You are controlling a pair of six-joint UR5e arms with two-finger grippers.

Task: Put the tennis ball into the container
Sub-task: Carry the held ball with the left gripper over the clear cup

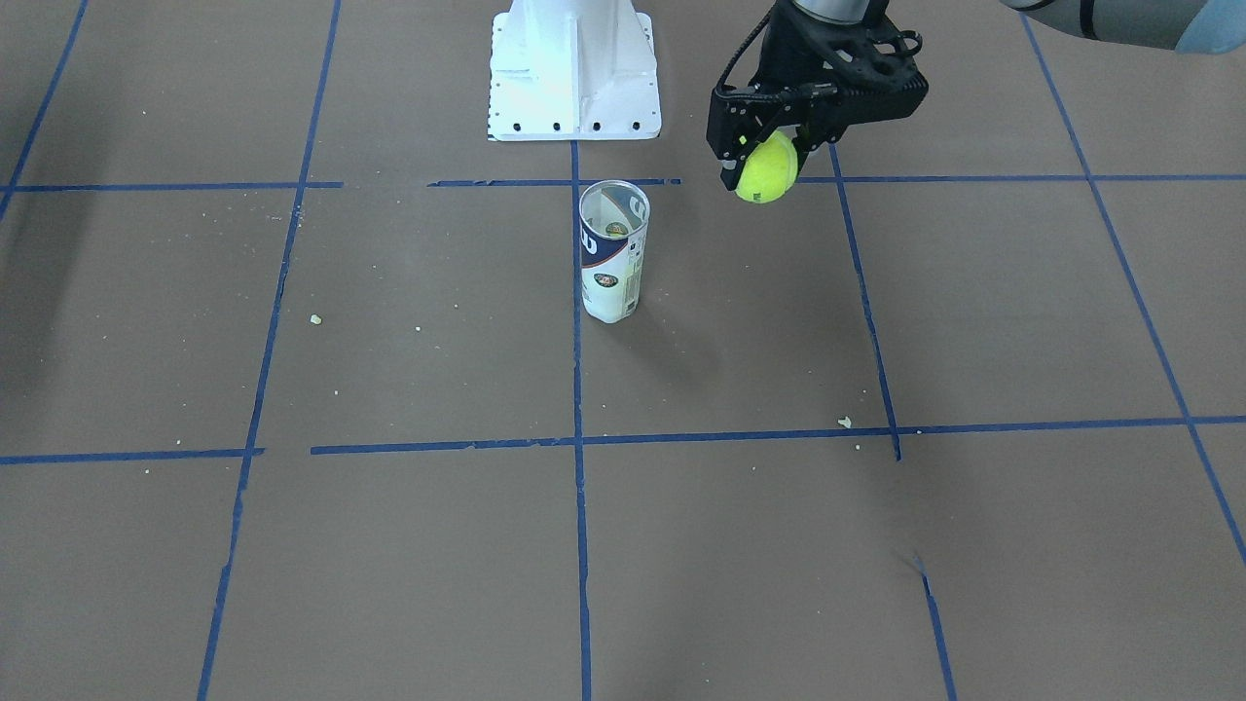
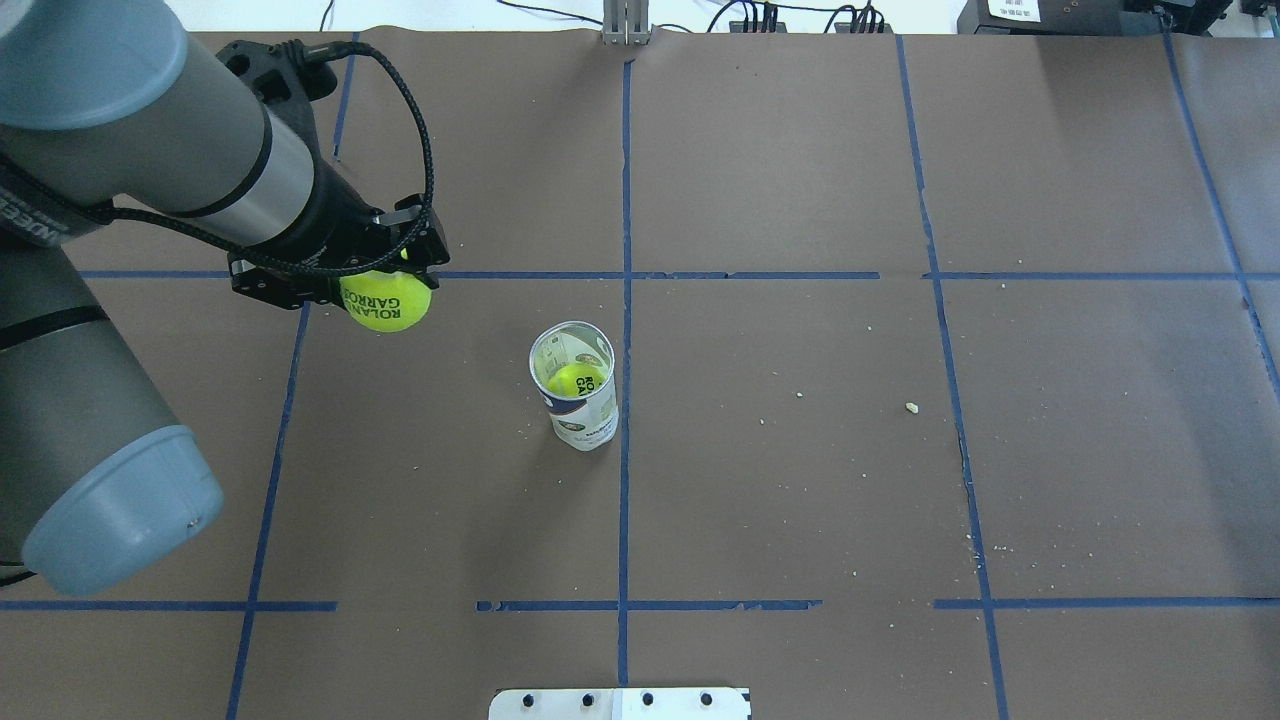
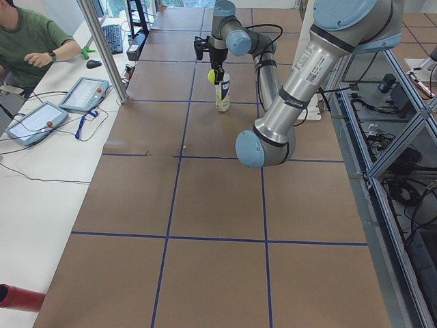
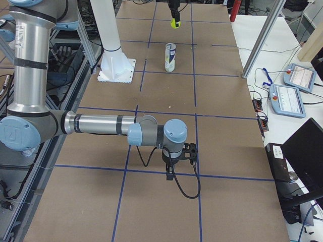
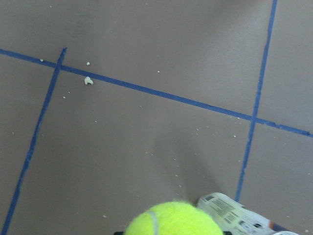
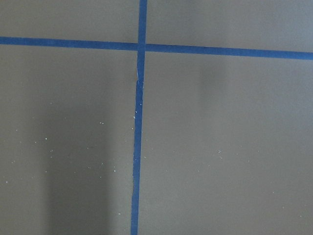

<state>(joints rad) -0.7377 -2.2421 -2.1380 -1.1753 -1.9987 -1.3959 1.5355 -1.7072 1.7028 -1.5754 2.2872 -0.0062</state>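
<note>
The yellow-green tennis ball (image 1: pixel 766 170) hangs in the air with my left gripper (image 1: pixel 769 161) shut on it, as the overhead view also shows for the ball (image 2: pixel 386 302). The container (image 1: pixel 613 255) is a clear can with a white and navy label, standing upright and open-topped near the table's middle line. From overhead the ball is to the left of the container (image 2: pixel 580 388) and apart from it. A second yellow-green ball (image 2: pixel 576 380) lies inside the can. In the left wrist view the held ball (image 5: pixel 173 221) fills the bottom edge beside the can (image 5: pixel 239 218). My right gripper (image 4: pixel 174 174) shows only in the exterior right view, open and empty above the table.
The large white pedestal (image 1: pixel 574 68) stands behind the can at the robot's side. Blue tape lines cross the brown table, with small crumbs (image 1: pixel 844 422) on it. An operator (image 3: pixel 34 41) sits at a side desk with pendants, and a metal post (image 4: pixel 262 40) stands at the table's edge.
</note>
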